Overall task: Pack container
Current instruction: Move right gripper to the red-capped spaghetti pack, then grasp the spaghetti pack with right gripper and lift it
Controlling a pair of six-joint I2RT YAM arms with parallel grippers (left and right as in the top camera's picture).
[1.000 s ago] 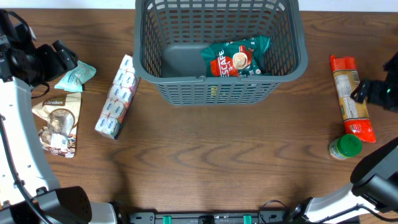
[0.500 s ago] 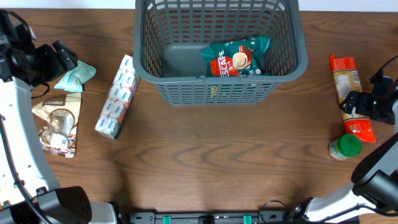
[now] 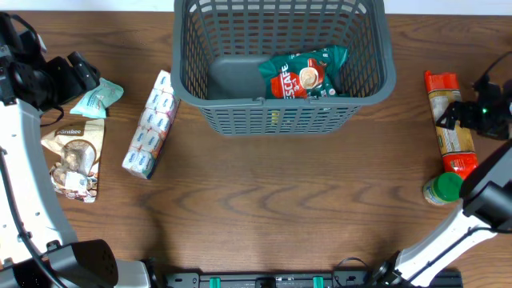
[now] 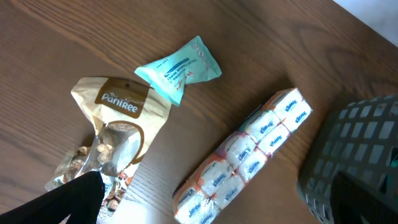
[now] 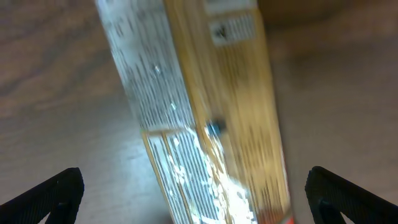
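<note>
The dark grey lattice container stands at the far centre of the table, and its corner shows in the left wrist view. A green and red coffee packet lies inside it. My right gripper is open above a long orange pasta packet, and its fingers straddle the packet in the right wrist view. My left gripper is open and empty at the far left, above the snacks.
A white and orange tissue pack lies left of the container. A teal packet and a tan Pantree bag lie at the left edge. A green-lidded jar stands beside the pasta packet.
My right gripper has shifted along the pasta packet, first toward the near side, then back toward the far side. The left arm and all the packets have not moved.
</note>
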